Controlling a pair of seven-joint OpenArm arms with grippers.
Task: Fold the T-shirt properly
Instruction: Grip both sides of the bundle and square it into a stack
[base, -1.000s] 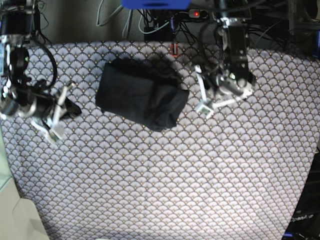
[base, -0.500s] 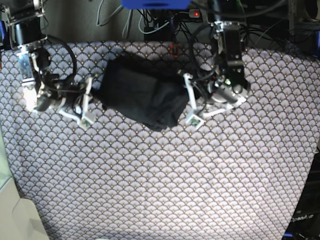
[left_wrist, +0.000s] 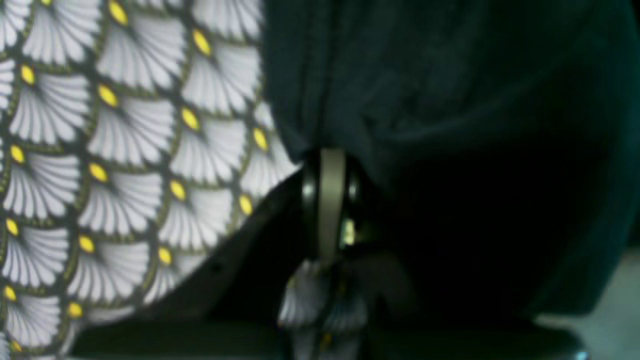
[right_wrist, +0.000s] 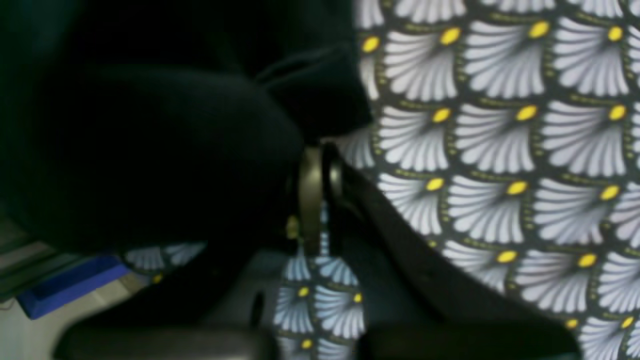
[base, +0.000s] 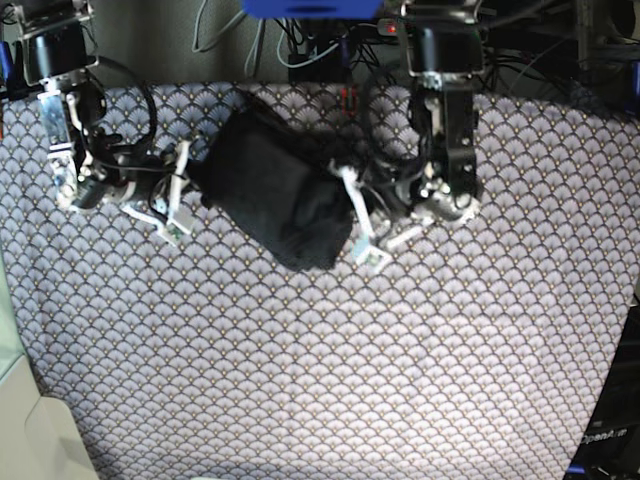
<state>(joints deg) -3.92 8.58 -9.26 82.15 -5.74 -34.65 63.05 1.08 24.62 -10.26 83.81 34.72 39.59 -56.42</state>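
The black T-shirt lies as a folded, bunched bundle on the tablecloth near the back middle. My left gripper is at the bundle's left side and my right gripper is at its right side. In the left wrist view the left gripper has its fingers together, with the tips against the edge of the T-shirt. The right wrist view shows the right gripper shut in the same way, its tips touching the T-shirt. No cloth shows between either pair of fingers.
The grey scallop-print tablecloth covers the whole table. Cables and a blue object sit beyond the back edge. A pale surface borders the front left corner.
Both grippers have moved inward from the sides until they meet the T-shirt. The bundle has been pushed narrower and turned slightly, its right end now lower.
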